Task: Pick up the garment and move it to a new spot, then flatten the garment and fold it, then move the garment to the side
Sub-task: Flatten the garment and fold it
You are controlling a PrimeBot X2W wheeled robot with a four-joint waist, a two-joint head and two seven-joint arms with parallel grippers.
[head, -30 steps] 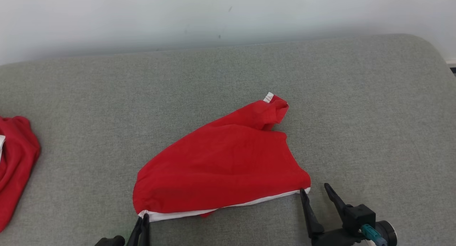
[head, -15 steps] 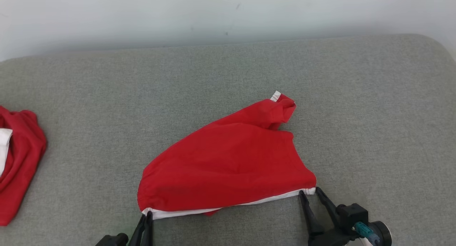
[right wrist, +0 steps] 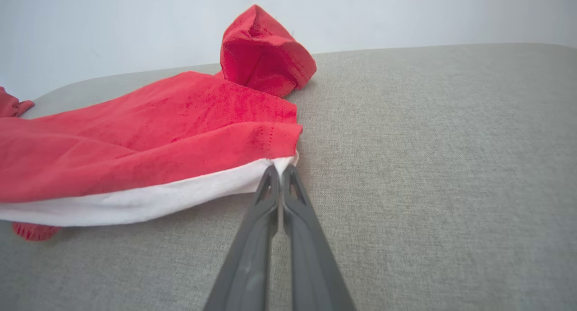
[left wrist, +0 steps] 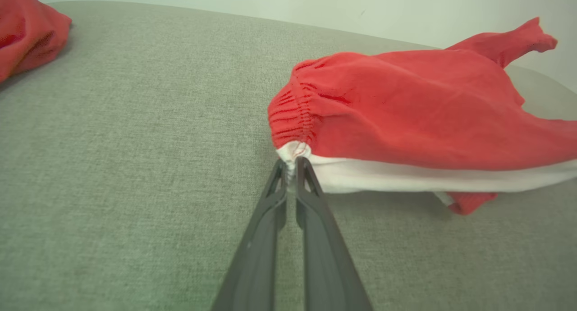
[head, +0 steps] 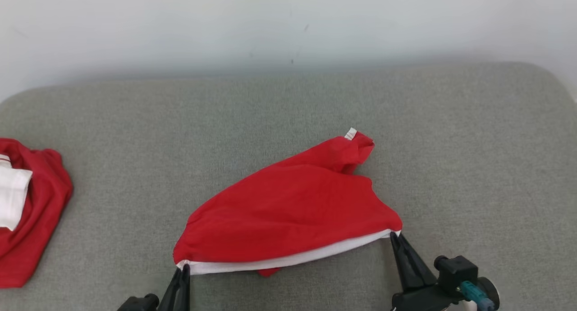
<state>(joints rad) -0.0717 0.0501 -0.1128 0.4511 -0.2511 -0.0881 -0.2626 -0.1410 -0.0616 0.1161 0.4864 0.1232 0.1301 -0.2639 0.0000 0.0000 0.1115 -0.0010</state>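
A grey upholstered cushion [head: 451, 144] before a pale wall carries the red garment [head: 293, 212], which lies between the two grippers. The left gripper [head: 182, 269] is closed on one end of its white band [head: 279, 260] and the right gripper [head: 395, 235] on the other, likely to lift and spread it flat. The fabric is thin and rumpled, bunching up beyond the right jaws.

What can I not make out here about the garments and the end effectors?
1. Head view: the second red garment is cut off by the left edge.
2. Head view: the red garment hides its own underside.
3. Left wrist view: the shut left end effector covers how much white band it pinches.
4. Right wrist view: the same for the right end effector, shut on the band's other end.
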